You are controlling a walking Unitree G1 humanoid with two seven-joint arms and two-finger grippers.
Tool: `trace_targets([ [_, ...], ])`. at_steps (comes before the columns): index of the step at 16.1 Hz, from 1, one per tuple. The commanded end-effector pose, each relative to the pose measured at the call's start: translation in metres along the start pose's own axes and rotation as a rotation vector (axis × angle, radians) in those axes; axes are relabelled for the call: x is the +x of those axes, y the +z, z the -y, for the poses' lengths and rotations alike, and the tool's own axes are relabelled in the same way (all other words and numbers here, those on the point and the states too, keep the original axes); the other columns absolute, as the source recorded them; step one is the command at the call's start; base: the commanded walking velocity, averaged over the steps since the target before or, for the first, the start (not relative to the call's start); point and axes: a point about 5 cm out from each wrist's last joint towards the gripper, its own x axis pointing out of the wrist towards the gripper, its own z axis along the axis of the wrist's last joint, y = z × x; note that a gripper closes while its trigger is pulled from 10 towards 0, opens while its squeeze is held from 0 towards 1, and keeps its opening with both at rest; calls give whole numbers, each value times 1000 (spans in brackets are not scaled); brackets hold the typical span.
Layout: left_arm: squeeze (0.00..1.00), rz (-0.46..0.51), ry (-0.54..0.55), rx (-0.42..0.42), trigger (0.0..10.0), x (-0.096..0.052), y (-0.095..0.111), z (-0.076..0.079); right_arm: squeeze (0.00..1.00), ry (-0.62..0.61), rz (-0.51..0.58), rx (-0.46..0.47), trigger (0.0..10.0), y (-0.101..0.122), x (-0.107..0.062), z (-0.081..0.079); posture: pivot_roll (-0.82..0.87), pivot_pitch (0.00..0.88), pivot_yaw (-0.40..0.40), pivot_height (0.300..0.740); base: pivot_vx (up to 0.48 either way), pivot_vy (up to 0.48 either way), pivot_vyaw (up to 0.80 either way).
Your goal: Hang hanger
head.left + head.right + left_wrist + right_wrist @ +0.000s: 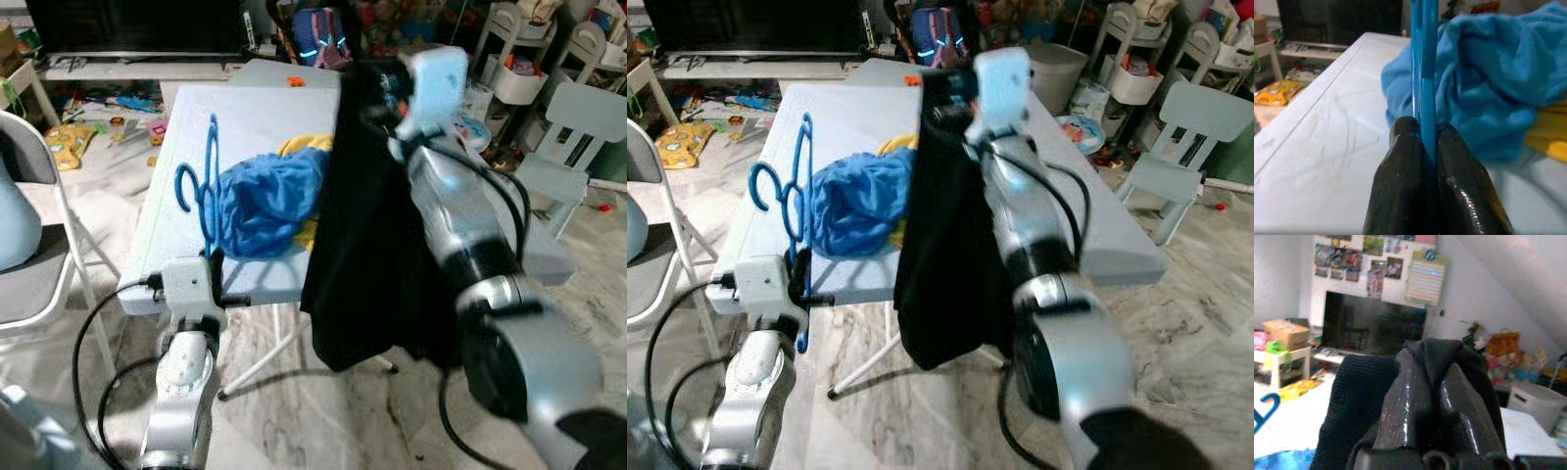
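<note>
A blue plastic hanger (pixel 201 186) stands upright over the left part of the pale table (pixel 250 113), its hook curling to the left. My left gripper (pixel 1422 132) is shut on its lower bar, at the table's near left corner. My right gripper (pixel 1432 364) is raised above the table and shut on a black garment (pixel 367 245), which hangs down from it over the table's front edge. The black cloth bunches up between the right fingers (pixel 1403 396).
A blue cloth (pixel 269 201) and a yellow cloth (pixel 304 147) lie heaped mid-table beside the hanger. A grey folding chair (pixel 39 264) stands left; a pale child's chair (pixel 578 147) and shelves with clutter stand right. A dark TV (pixel 137 24) is behind.
</note>
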Motion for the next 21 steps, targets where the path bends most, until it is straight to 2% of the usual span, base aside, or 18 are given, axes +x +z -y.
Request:
trace_targets([
  [1, 0, 5, 15, 6, 10000, -2, 3, 0, 0, 0, 35, 18, 10000, 17, 10, 2, 197, 42, -131, 740, 0, 0, 0],
  [2, 0, -1, 40, 5, 10000, -6, 2, -2, 0, 27, 44, 12, 10000, 30, 19, -5, 207, 44, -139, 740, 0, 0, 0],
  [4, 0, -3, 51, 1, 10000, -9, 2, -4, 0, 38, 66, -7, 10000, 44, 26, -8, 224, 48, -152, 740, 0, 0, 0],
  [7, 0, -7, 64, -2, 10000, -14, 1, -3, 0, 14, 132, 4, 10000, 86, 39, -8, 246, 52, -175, 740, 0, 0, 0],
  [8, 0, -8, 67, -3, 10000, -15, 1, -4, 0, 9, 148, -5, 10000, 94, 41, -7, 246, 52, -175, 740, 0, 0, 0],
  [10, 0, -7, 79, -5, 10000, -16, 1, -4, 0, -41, 226, -5, 10000, 124, 43, 2, 255, 51, -185, 740, 0, 0, 0],
  [11, 0, -6, 81, -5, 10000, -16, 1, -4, 0, -59, 248, 1, 10000, 133, 44, 5, 255, 51, -185, 740, 0, 0, 0],
  [13, 0, 16, 107, 4, 10000, -17, 4, -5, 0, -137, 359, 10, 10000, 169, 40, 21, 257, 54, -189, 740, 0, 0, 0],
  [15, 0, 25, 115, 6, 10000, -16, 6, -5, 0, -172, 390, -12, 10000, 177, 36, 34, 254, 62, -193, 740, 0, 0, 0],
  [16, 0, 24, 113, 5, 10000, -17, 6, -4, 0, -162, 360, -42, 10000, 165, 36, 35, 250, 66, -192, 740, 0, 0, 0],
  [18, 0, 15, 106, 2, 10000, -20, 3, -1, 0, -93, 232, -147, 10000, 117, 33, 31, 248, 71, -189, 740, 0, 0, 0],
  [19, 0, 7, 95, -2, 10000, -21, 2, 0, 0, -23, 73, -258, 10000, 63, 24, 28, 245, 78, -181, 740, 0, 0, 0],
  [20, 0, 1, 83, -5, 10000, -20, 2, 1, 0, 33, -59, -295, 10000, 25, 13, 27, 242, 80, -174, 740, 0, 0, 0],
  [21, 0, -6, 73, -3, 10000, -20, 1, 1, 0, 70, -148, -315, 10000, 0, 3, 28, 239, 81, -168, 740, 0, 0, 0],
])
